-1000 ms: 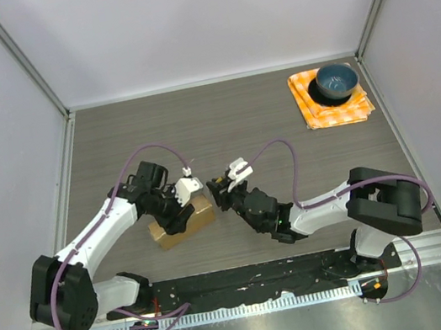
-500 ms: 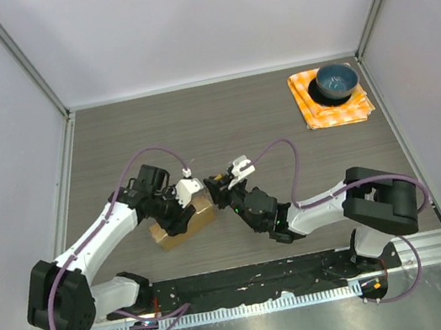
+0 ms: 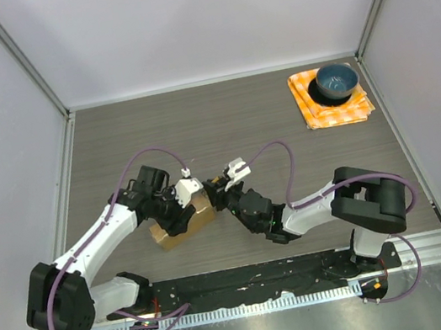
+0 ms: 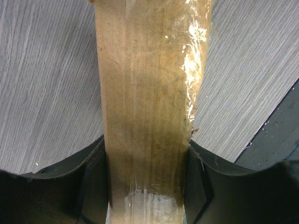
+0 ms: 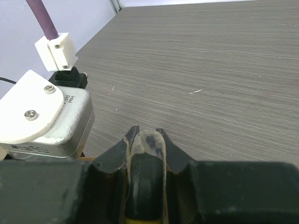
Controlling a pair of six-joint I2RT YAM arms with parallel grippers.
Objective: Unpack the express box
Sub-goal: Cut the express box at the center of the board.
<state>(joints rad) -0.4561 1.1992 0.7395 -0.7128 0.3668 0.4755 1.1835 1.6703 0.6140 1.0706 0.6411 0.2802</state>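
The express box, a plain brown carton with clear tape on it, lies near the table's front left. My left gripper is part open across it, and in the left wrist view both fingers straddle the box. My right gripper sits just right of the box's end. Its jaws are shut on a dark narrow tool with a translucent rounded tip and a yellow base. Whether the tip touches the box I cannot tell.
A blue bowl stands on an orange checked cloth at the back right. The left arm's white wrist housing is close on the right gripper's left. Grey walls enclose the table.
The right arm has moved a little left, bringing its gripper closer to the box's end. The left gripper has kept its place across the box.
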